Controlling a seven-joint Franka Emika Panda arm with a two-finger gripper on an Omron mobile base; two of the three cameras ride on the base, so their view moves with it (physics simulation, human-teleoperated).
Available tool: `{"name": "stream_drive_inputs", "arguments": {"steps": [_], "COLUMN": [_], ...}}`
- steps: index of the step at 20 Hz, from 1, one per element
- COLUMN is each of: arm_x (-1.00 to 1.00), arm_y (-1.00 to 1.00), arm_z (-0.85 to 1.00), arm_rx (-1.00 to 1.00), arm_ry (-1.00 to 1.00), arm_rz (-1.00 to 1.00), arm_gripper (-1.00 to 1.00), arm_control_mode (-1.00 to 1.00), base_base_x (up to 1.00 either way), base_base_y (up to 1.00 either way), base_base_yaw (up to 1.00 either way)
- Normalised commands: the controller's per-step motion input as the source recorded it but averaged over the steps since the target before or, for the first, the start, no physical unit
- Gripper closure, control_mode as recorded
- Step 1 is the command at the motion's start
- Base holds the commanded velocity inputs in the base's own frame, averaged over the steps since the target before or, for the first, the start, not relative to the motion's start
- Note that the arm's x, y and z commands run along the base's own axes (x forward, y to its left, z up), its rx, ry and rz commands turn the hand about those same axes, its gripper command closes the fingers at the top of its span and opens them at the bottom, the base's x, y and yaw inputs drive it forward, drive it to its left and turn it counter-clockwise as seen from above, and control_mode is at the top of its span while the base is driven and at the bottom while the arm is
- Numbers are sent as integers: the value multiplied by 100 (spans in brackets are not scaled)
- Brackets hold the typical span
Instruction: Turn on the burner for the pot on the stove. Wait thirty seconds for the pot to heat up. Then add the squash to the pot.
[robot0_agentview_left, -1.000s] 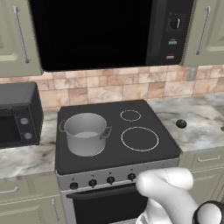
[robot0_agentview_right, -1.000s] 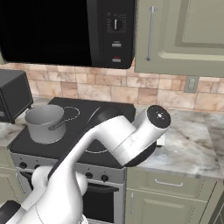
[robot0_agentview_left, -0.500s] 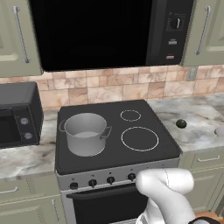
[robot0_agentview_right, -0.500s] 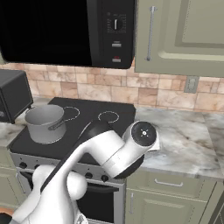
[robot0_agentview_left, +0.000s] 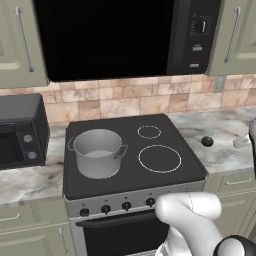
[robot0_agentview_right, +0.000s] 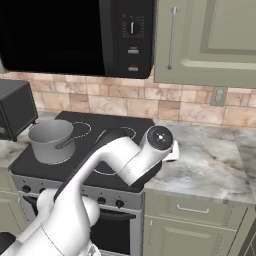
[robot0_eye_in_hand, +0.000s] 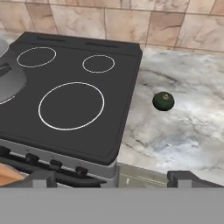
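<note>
The grey steel pot (robot0_agentview_left: 97, 152) stands on the front left of the black glass stove (robot0_agentview_left: 135, 172), hiding the burner beneath it. In the hand view its rim shows at the left edge as the pot (robot0_eye_in_hand: 8, 78). The small dark green squash (robot0_eye_in_hand: 163, 101) lies on the marble counter right of the stove, also seen as the squash (robot0_agentview_left: 207, 141). My gripper (robot0_eye_in_hand: 113, 178) hovers above the stove's front right corner and the counter, open, with nothing between its fingertips (robot0_eye_in_hand: 41, 177). The squash lies ahead of it, to the right.
A row of black knobs (robot0_agentview_left: 126, 205) lines the silver front panel. A large white ring (robot0_agentview_left: 159, 158) and a small one (robot0_agentview_left: 149, 132) mark the stove's right side. A black toaster oven (robot0_agentview_left: 20, 132) sits left, a microwave (robot0_agentview_left: 110, 35) overhead. My arm's elbow (robot0_agentview_right: 160, 140) rises over the stove's right edge.
The arm has swung slightly lower and to the left, bringing the hand in toward the stove's front right corner. The jaws stayed open. Pot and squash have not moved.
</note>
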Motion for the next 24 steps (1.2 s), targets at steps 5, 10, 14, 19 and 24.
{"name": "stream_drive_inputs", "arguments": {"steps": [5,10,14,19,24], "arm_x": [43,38,33,35,28], "arm_y": [-3,-9,-15,-12,-8], "arm_z": [-7,-18,-20,-23,-23], "arm_rx": [0,0,0,0,0], "arm_ry": [13,12,13,13,10], "arm_rz": [0,0,0,0,0], "arm_gripper": [-100,-100,-100,-100,-100], "arm_control_mode": [-100,-100,-100,-100,-100], "base_base_x": [0,0,0,0,0], "base_base_y": [0,0,0,0,0], "base_base_yaw": [0,0,0,0,0]}}
